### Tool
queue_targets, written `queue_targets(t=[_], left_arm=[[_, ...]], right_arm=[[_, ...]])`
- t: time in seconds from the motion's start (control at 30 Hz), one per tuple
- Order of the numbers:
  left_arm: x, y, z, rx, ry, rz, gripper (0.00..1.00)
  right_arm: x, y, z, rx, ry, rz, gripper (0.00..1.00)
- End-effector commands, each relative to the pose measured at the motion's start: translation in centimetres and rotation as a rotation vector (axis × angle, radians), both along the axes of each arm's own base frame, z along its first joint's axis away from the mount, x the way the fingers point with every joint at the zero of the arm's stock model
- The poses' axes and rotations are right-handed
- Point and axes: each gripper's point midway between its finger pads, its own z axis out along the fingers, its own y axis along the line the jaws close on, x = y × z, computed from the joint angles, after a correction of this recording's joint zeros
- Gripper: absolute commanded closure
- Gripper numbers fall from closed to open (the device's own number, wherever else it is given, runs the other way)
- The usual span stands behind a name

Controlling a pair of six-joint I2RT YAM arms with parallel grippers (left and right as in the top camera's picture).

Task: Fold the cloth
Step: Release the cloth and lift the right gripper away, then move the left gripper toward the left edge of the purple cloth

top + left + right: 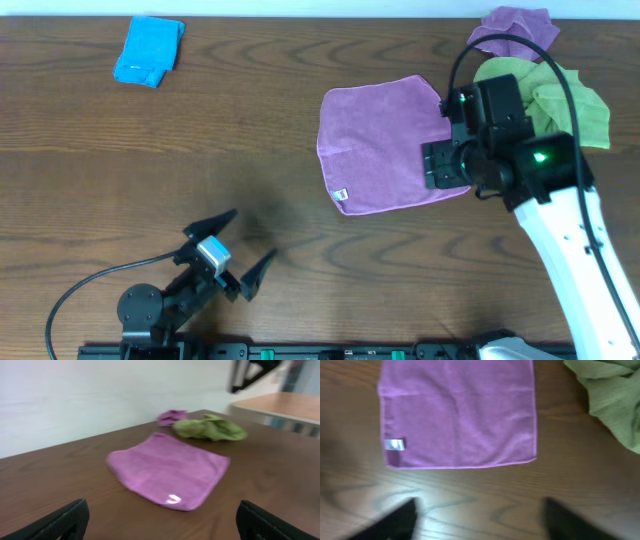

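Observation:
The purple-magenta cloth lies flat on the brown table, its small white tag at the near-left corner. My right gripper hovers over the cloth's right edge. In the right wrist view the cloth is spread out ahead of the right gripper, which is open with only bare wood between its blurred fingers. My left gripper stands open near the table's front edge, well apart from the cloth. In the left wrist view the cloth lies ahead of the left gripper, which holds nothing.
A lime-green towel lies bunched just right of the cloth, with a smaller crumpled purple cloth behind it. A folded blue cloth sits at the far left. The right arm reaches in from the front right.

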Motion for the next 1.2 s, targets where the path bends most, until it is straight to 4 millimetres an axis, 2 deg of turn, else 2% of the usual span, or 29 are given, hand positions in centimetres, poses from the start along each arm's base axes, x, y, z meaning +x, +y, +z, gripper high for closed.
queue_targets(t=[0.0, 0.1, 0.2, 0.27, 0.4, 0.5, 0.67, 0.8, 0.9, 1.03, 1.17], left_arm=[[-1.9, -1.6, 0.2, -0.033, 0.014, -0.148, 0.05], [-2.0, -1.6, 1.4, -0.046, -0.031, -0.150, 0.05], [-1.9, -1.5, 2.1, -0.107, 0.002, -0.140, 0.05], [-0.7, -0.6, 2.2, -0.165, 0.056, -0.056, 0.05], [2.3, 2.3, 2.3, -0.259, 0.108, 0.171, 0.05], [3.3, 2.8, 2.4, -0.283, 0.124, 0.209, 0.05], [5.9, 3.2, 0.1, -0.271, 0.247, 0.272, 0.05], [8.3, 2.4, -1.3, -0.185, 0.350, 0.261, 0.05], [11.4, 1.0, -2.1, -0.108, 0.437, 0.231, 0.05], [16.2, -1.5, -2.9, -0.067, 0.533, 0.182, 0.05], [21.3, -5.2, -2.2, -0.045, 0.544, 0.119, 0.05]], right_arm=[[-1.1, 1.7, 1.0, 0.087, -0.002, 0.061, 0.01], [-1.7, 3.1, 1.4, 0.169, 0.008, 0.102, 0.01], [-2.2, 4.4, 1.6, 0.236, 0.030, 0.143, 0.01], [-2.4, 4.8, 1.7, 0.242, 0.031, 0.184, 0.01], [-2.0, 3.8, 1.5, 0.179, 0.008, 0.185, 0.01], [-1.3, 2.6, 1.5, 0.109, -0.020, 0.148, 0.01], [-0.1, 1.9, 1.9, 0.071, -0.073, 0.124, 0.01], [0.9, 1.3, 2.4, 0.043, -0.117, 0.089, 0.01], [1.3, 0.7, 2.6, 0.025, -0.134, 0.067, 0.01], [1.4, 0.3, 2.6, 0.025, -0.135, 0.054, 0.01], [1.5, 0.2, 2.6, 0.024, -0.134, 0.049, 0.01]])
